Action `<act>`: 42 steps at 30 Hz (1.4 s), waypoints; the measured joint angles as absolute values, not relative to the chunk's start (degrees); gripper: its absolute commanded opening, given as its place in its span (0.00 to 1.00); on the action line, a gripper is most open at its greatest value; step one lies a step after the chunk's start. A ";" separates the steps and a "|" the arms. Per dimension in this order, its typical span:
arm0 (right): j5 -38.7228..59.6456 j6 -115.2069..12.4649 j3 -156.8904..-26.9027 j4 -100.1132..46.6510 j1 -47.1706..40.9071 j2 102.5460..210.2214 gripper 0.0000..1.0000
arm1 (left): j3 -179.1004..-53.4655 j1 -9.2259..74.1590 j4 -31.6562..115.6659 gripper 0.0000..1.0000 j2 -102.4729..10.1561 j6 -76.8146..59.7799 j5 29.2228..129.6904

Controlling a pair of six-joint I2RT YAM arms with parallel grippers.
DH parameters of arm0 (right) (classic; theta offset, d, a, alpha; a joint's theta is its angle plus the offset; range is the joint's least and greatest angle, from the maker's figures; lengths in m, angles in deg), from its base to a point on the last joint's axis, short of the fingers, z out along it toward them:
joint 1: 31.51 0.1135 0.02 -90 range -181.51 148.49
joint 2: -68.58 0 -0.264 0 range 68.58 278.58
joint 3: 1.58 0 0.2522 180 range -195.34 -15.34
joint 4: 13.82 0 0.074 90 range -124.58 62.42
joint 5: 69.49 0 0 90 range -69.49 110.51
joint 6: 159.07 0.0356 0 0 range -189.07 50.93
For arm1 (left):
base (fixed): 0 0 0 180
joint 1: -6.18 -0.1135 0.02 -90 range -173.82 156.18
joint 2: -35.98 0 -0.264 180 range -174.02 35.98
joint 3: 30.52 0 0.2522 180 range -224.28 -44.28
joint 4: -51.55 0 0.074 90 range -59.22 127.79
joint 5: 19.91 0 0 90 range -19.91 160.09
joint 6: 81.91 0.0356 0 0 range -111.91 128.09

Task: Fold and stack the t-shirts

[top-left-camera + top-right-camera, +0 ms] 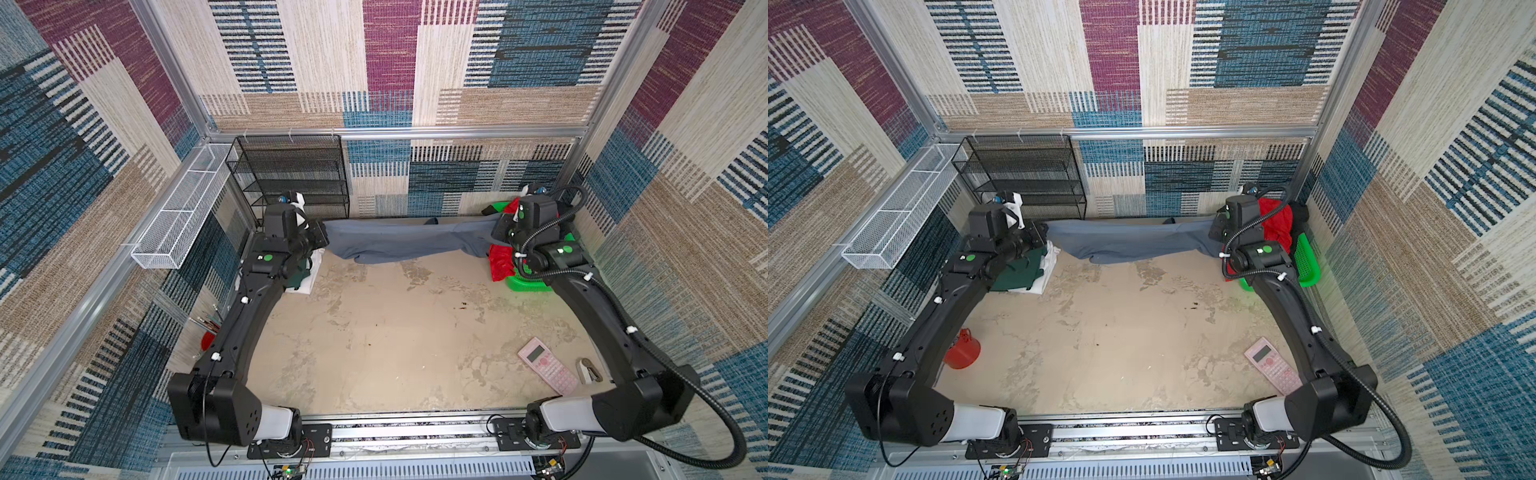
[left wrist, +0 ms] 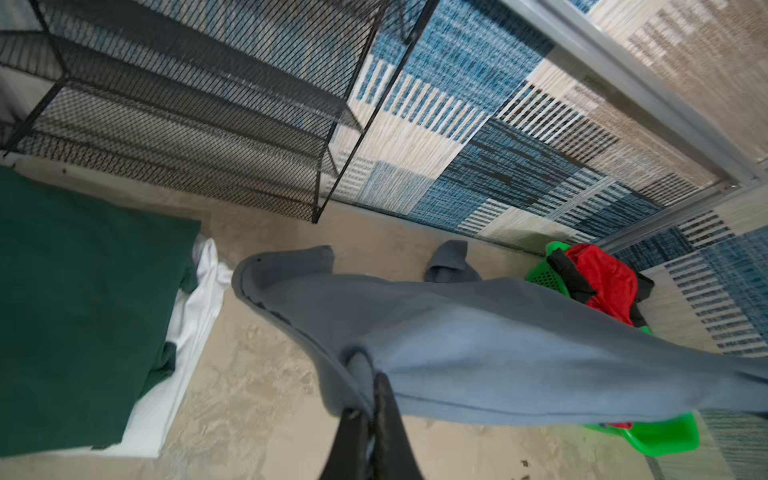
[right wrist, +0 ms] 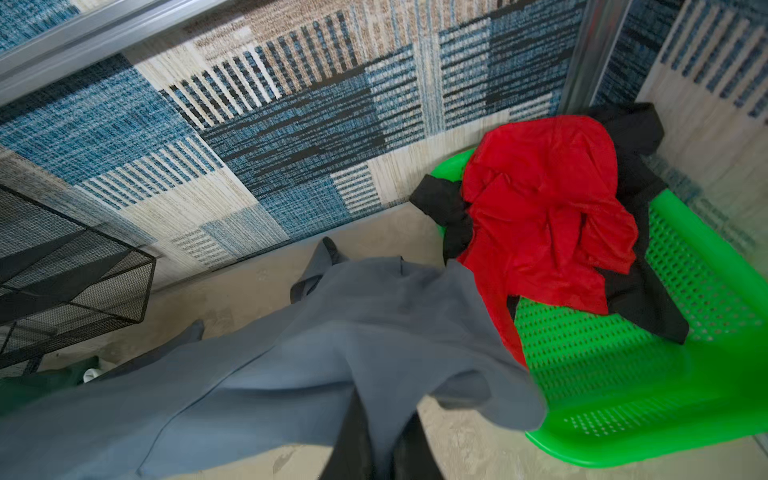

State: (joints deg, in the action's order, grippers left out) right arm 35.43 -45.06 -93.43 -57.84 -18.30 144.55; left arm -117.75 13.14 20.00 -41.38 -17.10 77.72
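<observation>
A slate grey t-shirt [image 1: 407, 241] [image 1: 1133, 243] hangs stretched just above the table's back edge between both grippers. My left gripper [image 1: 322, 239] [image 2: 372, 386] is shut on its left end, and my right gripper [image 1: 498, 230] [image 3: 384, 411] is shut on its right end. The shirt's middle sags towards the table. A folded dark green t-shirt [image 1: 1021, 270] [image 2: 83, 311] lies on a folded white t-shirt [image 1: 1044, 280] [image 2: 195, 307] under the left arm. A red t-shirt [image 3: 540, 216] and a black t-shirt [image 3: 640, 291] lie crumpled in the green basket [image 3: 623, 395] at the back right.
A black mesh shelf [image 1: 291, 178] stands at the back left, with a white wire basket [image 1: 183, 216] on the left wall. A pink calculator [image 1: 546, 372] and a small stapler-like thing [image 1: 588, 370] lie at the front right. A red cup [image 1: 963, 351] sits beside the left arm.
</observation>
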 measured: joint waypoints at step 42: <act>20.52 -22.90 -59.44 -65.60 -7.64 127.37 0.99 | -76.64 14.93 8.77 0.99 0.98 -29.54 61.53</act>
State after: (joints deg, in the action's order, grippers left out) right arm 20.52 -22.90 -59.44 -65.60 -7.64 127.37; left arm -76.64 14.93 8.77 0.98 -29.54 61.53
